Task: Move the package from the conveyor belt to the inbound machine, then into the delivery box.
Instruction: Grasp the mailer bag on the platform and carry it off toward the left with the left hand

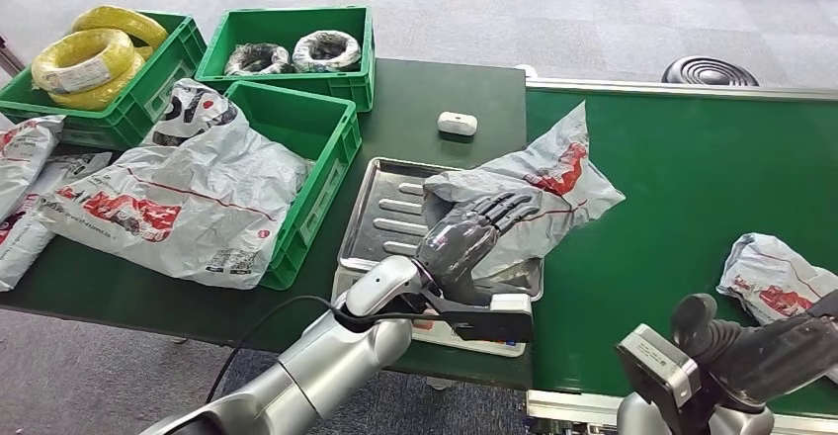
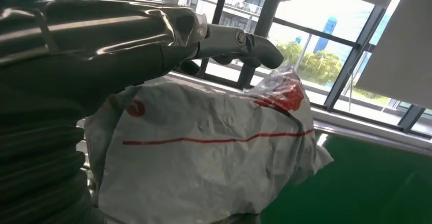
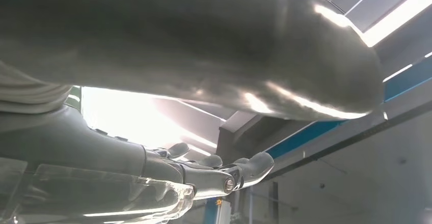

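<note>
Green belt point(image 1: 682, 178); package point(image 1: 534, 193) overhangs tray edge point(image 1: 368, 198), left robot hand point(image 1: 464, 237) above.

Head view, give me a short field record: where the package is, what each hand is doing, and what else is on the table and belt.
package: grey bag with red print, lying partly on the metal tray, partly over the green belt
left hand: hovers above the package, fingers spread over it
right hand: low at the belt's near edge, holds nothing visible; open or shut unclear
second package: on the belt, by the right hand
crates: green crate beside the tray, with a large bag draped over it
small white object: on the table behind the tray
</note>
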